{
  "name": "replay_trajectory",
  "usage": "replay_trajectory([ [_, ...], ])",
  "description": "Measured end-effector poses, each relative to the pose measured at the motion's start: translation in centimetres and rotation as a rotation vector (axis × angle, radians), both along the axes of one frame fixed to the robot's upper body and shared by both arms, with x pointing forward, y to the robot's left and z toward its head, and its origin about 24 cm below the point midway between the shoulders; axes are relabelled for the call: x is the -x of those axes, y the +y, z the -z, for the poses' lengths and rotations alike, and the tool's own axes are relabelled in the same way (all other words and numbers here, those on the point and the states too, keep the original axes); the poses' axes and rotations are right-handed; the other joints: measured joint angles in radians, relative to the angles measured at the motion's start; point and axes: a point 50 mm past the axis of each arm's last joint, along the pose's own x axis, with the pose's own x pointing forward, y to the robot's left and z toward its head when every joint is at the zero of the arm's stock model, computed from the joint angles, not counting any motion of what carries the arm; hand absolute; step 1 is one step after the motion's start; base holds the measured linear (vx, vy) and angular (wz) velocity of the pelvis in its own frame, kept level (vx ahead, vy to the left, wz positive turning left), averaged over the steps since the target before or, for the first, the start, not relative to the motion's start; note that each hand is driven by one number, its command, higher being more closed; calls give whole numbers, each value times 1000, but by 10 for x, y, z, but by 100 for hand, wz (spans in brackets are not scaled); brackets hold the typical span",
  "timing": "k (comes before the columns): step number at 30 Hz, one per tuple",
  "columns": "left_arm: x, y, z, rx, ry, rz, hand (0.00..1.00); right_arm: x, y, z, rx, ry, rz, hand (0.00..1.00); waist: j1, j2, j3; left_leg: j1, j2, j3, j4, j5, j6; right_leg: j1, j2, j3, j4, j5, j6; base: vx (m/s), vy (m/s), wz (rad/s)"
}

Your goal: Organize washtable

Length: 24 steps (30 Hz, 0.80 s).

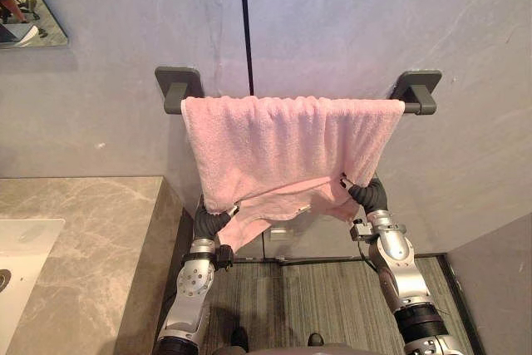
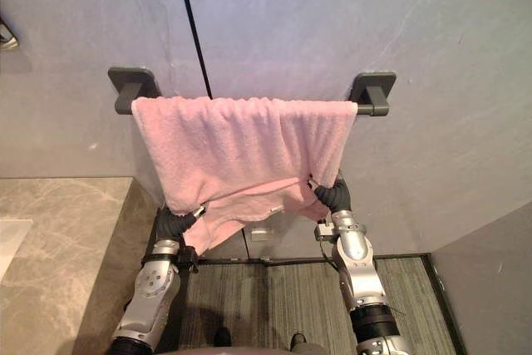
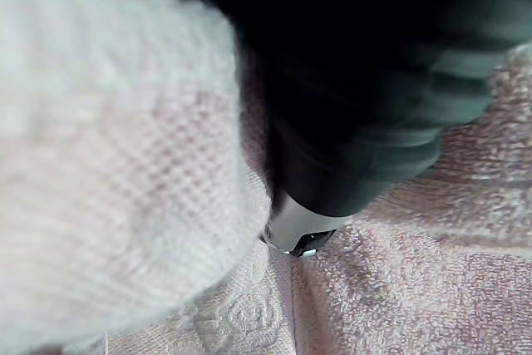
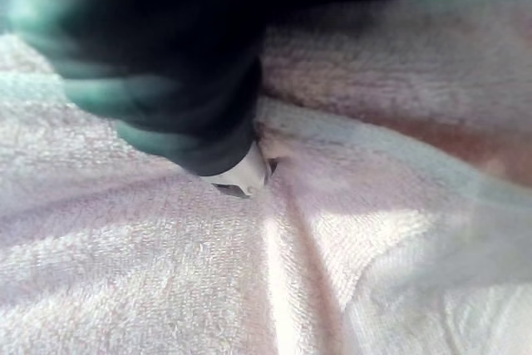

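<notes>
A pink towel (image 1: 283, 147) hangs spread over a dark grey wall bar, between its left bracket (image 1: 179, 87) and right bracket (image 1: 418, 89). Its lower edge is bunched and uneven, longer on the left. My left hand (image 1: 209, 224) reaches up under the towel's lower left corner, with its dark ribbed cover at the hem. My right hand (image 1: 368, 197) is raised at the lower right corner, partly behind the cloth. In the left wrist view the hand's cover (image 3: 366, 122) presses into towel (image 3: 416, 288). In the right wrist view the cover (image 4: 183, 81) lies against towel folds (image 4: 166, 288).
A marble counter (image 1: 91, 247) with a white basin (image 1: 21, 263) stands at the lower left, its edge close to my left arm. A mirror (image 1: 29, 6) hangs at the upper left. Striped floor (image 1: 307, 297) lies below, and a low grey wall (image 1: 499, 280) at the right.
</notes>
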Motion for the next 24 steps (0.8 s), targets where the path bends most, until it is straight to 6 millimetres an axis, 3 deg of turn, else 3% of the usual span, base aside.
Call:
replay_trajectory([
  [14,2,4,13,-3,58,-15,100,0,8,14,11,41,-5,100,-8,0,-18,8,-3,-14,-5,0,-1,40,-1,-23,-70,25,2,-10,-5,3],
  [15,2,4,13,-6,57,-15,100,0,9,14,12,41,-4,0,-9,0,-18,8,-3,-14,-5,0,-1,41,-1,-23,-72,26,2,0,0,0],
  [16,3,4,13,-9,58,-15,0,-1,11,15,18,46,-1,0,-14,0,-18,11,-3,-14,-6,0,-1,46,-1,-23,-75,26,2,0,0,0],
  [24,5,6,19,-13,90,-29,0,1,1,24,36,94,93,0,-19,-2,-16,13,-2,-6,-9,-3,-4,53,0,-18,-91,33,1,-6,-3,-1],
])
